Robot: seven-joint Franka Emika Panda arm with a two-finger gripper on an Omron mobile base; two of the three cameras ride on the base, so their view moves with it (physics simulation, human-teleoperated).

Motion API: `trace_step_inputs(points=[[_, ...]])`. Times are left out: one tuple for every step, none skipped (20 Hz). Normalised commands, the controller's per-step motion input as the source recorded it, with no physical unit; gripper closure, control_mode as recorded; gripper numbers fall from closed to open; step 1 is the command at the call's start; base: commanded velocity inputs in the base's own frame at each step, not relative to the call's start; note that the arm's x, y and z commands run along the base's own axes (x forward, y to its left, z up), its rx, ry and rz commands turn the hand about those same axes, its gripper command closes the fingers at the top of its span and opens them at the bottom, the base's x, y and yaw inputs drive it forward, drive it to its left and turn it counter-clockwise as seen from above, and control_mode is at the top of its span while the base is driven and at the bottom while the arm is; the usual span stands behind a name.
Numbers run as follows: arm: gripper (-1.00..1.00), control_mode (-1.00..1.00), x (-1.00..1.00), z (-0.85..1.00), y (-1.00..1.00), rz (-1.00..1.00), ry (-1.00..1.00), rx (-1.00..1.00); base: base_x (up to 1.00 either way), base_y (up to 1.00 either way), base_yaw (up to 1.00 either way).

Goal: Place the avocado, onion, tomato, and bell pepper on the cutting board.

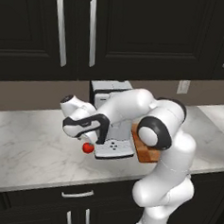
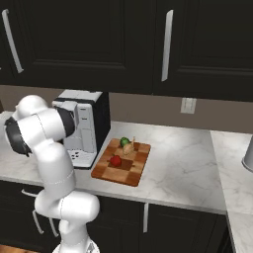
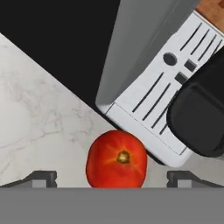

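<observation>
Three of the four items are seen on the cutting board [image 2: 121, 164] in the right base view: the avocado [image 2: 124, 141] at the far side, the onion [image 2: 129, 147] just beside it and apparently touching it, and the bell pepper [image 2: 115, 160] nearer the front, apart from both. These three placements are judged done.

The tomato [image 1: 87, 148] is left. It is seen on the marble counter [image 1: 31, 141], close by the front left corner of the coffee machine [image 2: 81, 128] tray; whether it touches the tray cannot be told. The board lies on the right side of the machine, so the tomato is well apart from it, with the machine between.

The gripper [image 1: 92, 140] is held just above the tomato, pointed down. In the hand view the tomato [image 3: 116, 158] is centred between the two fingertips [image 3: 41, 178], which stand wide apart on either side with clear gaps. The jaws are spread and released; nothing is grasped.

Task is judged about three quarters complete. The step in hand looks like the approach to the tomato: a descent and a closing are still needed, then a carry over or around the machine to a free patch of the board. Rolling of the round tomato on closing is a likely risk.
</observation>
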Motion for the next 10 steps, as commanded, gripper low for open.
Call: trace_step_inputs(points=[[-1.00, -1.00, 0.27, 0.00, 0.00, 0.00, 0.03, 0.00, 0.00, 0.00, 0.00], [-1.00, -1.00, 0.08, 0.00, 0.00, 0.00, 0.04, 0.00, 0.00, 0.00, 0.00], [-1.00, -1.00, 0.00, 0.00, 0.00, 0.00, 0.06, 0.00, 0.00, 0.00, 0.00], [-1.00, -1.00, 0.00, -0.03, 0.00, 0.00, 0.07, 0.00, 0.00, 0.00, 0.00], [-1.00, -1.00, 0.00, -0.08, 0.00, 0.00, 0.08, 0.00, 0.00, 0.00, 0.00], [-1.00, -1.00, 0.00, -0.14, -0.03, 0.00, 0.08, 0.00, 0.00, 0.00, 0.00], [-1.00, -1.00, 0.00, -0.17, -0.04, 0.00, 0.07, 0.00, 0.00, 0.00, 0.00], [-1.00, -1.00, 0.00, -0.26, -0.09, 0.00, 0.08, 0.00, 0.00, 0.00, 0.00], [-1.00, -1.00, 0.00, -0.30, -0.09, 0.00, 0.08, 0.00, 0.00, 0.00, 0.00], [-1.00, -1.00, 0.00, -0.31, -0.14, 0.00, 0.08, 0.00, 0.00, 0.00, 0.00]])
